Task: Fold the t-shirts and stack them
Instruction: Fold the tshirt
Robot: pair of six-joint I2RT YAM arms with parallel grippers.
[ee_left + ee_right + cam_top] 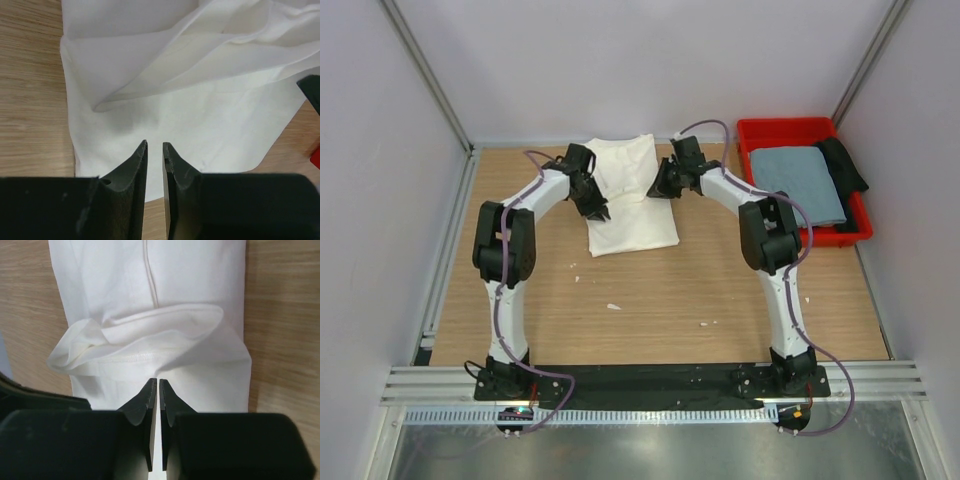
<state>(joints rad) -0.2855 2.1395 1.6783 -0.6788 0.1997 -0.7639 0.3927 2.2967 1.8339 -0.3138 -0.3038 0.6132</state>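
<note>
The white t-shirt (pixel 630 215) lies folded into a long strip at the far middle of the table, with no red print showing. A loose flap is folded over it in the left wrist view (pixel 200 65) and the right wrist view (pixel 150 332). My left gripper (pixel 598 208) hovers over the shirt's left edge, its jaws (pixel 155 144) nearly together and holding nothing. My right gripper (pixel 660 188) hovers over the shirt's right edge, its jaws (pixel 158 380) closed and empty. The grey-blue t-shirt (pixel 798 180) lies folded flat in the red bin.
The red bin (pixel 785 128) stands at the far right of the table, with a black cloth (pixel 842 162) along its right side. Small white scraps (pixel 613 306) lie on the wooden tabletop. Walls and metal frame rails enclose the table.
</note>
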